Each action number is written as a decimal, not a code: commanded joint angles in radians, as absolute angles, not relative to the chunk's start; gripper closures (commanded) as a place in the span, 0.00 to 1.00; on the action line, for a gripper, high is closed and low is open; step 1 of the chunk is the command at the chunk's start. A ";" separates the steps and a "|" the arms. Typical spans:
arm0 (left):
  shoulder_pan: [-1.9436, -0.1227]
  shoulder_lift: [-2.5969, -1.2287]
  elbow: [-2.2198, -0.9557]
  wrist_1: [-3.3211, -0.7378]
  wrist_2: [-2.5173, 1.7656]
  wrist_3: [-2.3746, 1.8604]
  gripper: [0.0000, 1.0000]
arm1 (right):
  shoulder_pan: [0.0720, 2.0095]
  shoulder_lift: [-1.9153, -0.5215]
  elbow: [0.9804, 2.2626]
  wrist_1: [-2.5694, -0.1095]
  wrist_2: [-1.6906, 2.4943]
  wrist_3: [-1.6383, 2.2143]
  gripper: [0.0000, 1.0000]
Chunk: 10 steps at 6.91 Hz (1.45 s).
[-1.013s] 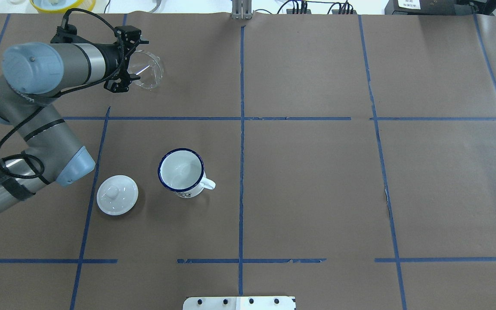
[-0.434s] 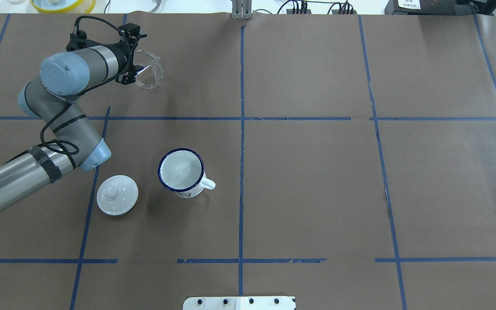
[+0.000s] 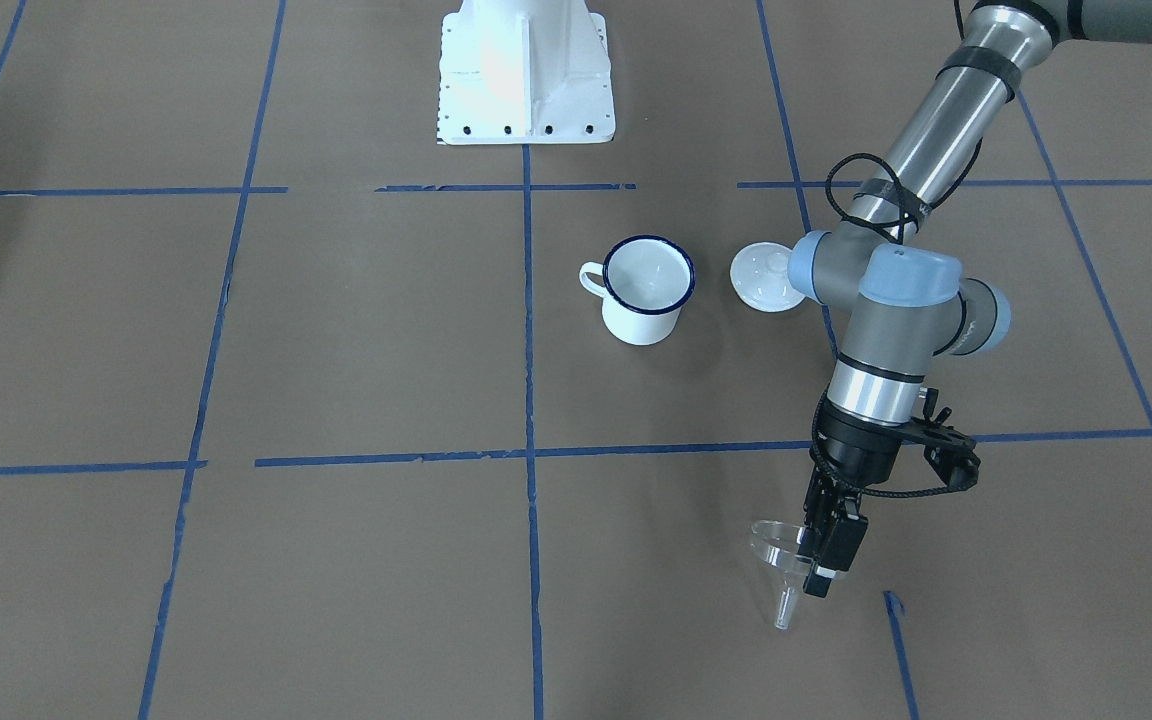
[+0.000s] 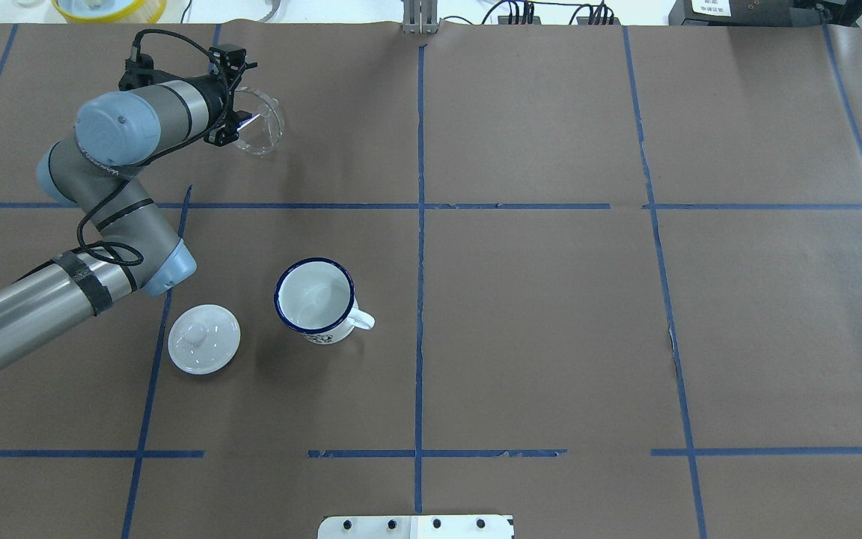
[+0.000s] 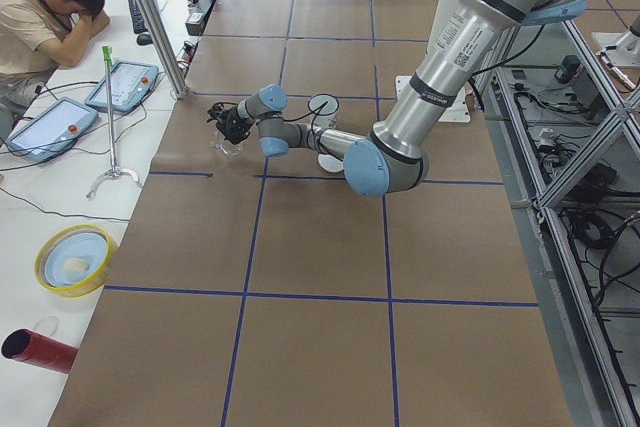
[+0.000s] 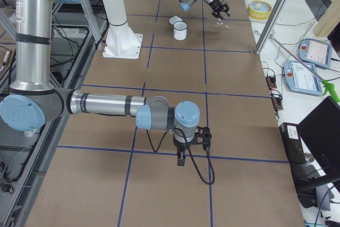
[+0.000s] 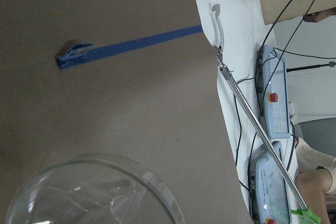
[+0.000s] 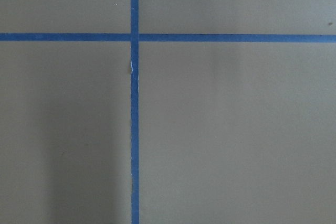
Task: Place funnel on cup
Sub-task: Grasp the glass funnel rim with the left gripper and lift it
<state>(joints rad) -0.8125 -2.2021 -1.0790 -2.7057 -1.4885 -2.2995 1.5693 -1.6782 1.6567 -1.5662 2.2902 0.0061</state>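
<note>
The clear funnel (image 3: 779,553) lies on its side at the table's far left, with the spout tip close to the paper. My left gripper (image 3: 816,560) is closing on the funnel's rim at its side; the overhead view shows the gripper (image 4: 235,120) beside the funnel (image 4: 259,120). The left wrist view shows the funnel's rim (image 7: 94,192) from above. The white cup with a blue rim (image 4: 315,296) stands empty and upright nearer my base, handle to the right; it also shows in the front view (image 3: 644,290). My right gripper (image 6: 180,158) points down at the table's right end; it is open.
A round white knobbed lid (image 4: 203,338) lies on the paper just left of the cup, under my left forearm. The table's far edge lies just beyond the funnel. A yellow bowl (image 4: 109,7) sits past that edge. Blue tape lines cross the brown paper.
My left arm has come down a little. The funnel has stayed in about the same place.
</note>
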 commanded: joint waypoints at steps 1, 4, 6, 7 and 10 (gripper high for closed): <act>-0.813 -2.201 -1.081 -2.712 -1.488 -2.295 1.00 | 1.569 -1.678 1.657 -1.566 2.290 0.006 0.00; -0.850 -2.198 -1.209 -2.706 -1.499 -2.289 1.00 | 1.569 -1.678 1.657 -1.566 2.290 0.006 0.00; -0.862 -2.197 -1.370 -2.605 -1.563 -2.281 1.00 | 1.569 -1.678 1.657 -1.566 2.290 0.006 0.00; -0.864 -2.195 -1.470 -2.511 -1.631 -2.281 1.00 | 1.569 -1.678 1.657 -1.566 2.290 0.006 0.00; -0.859 -2.204 -1.853 -2.024 -1.854 -2.242 1.00 | 1.569 -1.678 1.657 -1.566 2.290 0.006 0.00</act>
